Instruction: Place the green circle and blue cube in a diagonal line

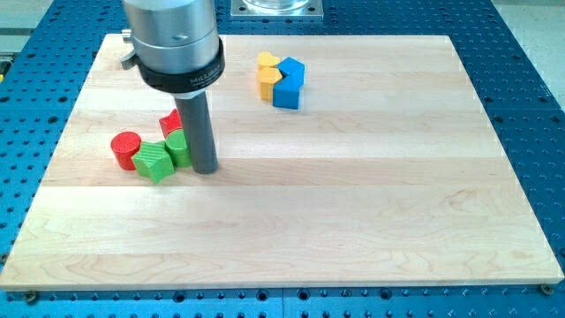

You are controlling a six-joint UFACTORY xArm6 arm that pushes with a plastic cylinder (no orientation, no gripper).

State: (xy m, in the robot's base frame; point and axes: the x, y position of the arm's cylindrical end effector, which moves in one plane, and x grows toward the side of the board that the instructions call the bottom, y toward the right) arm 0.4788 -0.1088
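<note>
The green circle (178,147) lies at the view's left, pressed between a green star (154,162) and my rod. My tip (206,170) rests on the board, touching the green circle's right side. The blue cube (290,83) sits near the view's top, right of centre, touching a yellow block (268,76) on its left. The blue cube lies up and to the right of my tip, well apart from it.
A red cylinder (126,149) stands left of the green star. A red block (169,122) lies just above the green circle, partly hidden behind my rod. The wooden board (353,221) sits on a blue perforated table.
</note>
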